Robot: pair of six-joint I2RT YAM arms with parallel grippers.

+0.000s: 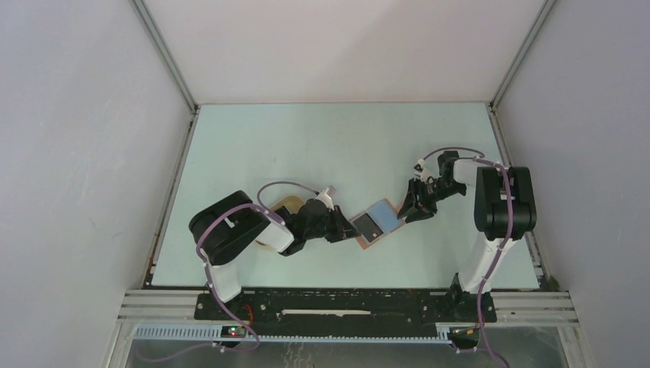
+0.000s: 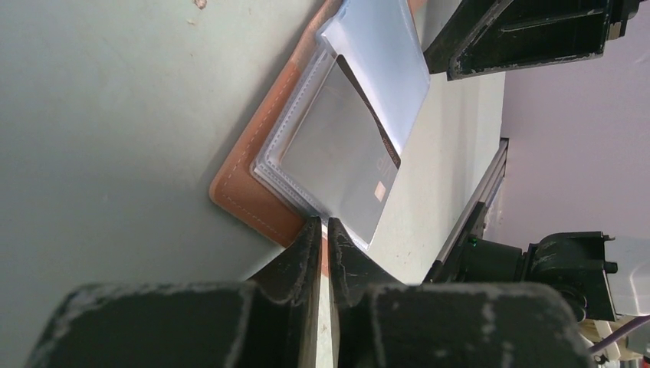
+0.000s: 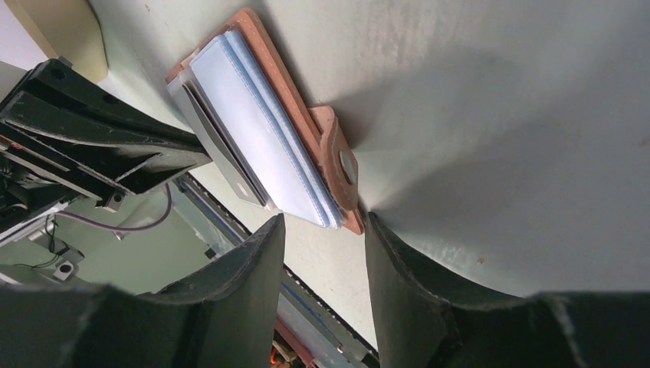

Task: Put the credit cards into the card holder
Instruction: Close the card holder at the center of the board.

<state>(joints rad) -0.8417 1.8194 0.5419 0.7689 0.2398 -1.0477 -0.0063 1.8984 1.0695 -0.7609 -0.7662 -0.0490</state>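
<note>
The reddish-brown card holder [image 1: 377, 223] lies open on the table between both arms, its grey-blue slots [image 3: 260, 138] facing up. One grey credit card [image 2: 337, 146] with a dark stripe sits in a clear slot; I see it from the right wrist too [image 3: 218, 146]. My left gripper [image 2: 323, 224] is pinched nearly shut on the holder's near corner, where brown leather [image 2: 245, 192] shows in the thin gap. At the opposite end my right gripper [image 3: 323, 222] stands open, its fingers either side of the corner by the snap tab [image 3: 339, 157]. Other credit cards are out of view.
A pale tan tray [image 1: 290, 204] lies half under the left arm, also seen at the top left of the right wrist view [image 3: 57, 31]. The aluminium frame rail [image 1: 345, 307] runs along the near edge. White walls enclose the table on three sides.
</note>
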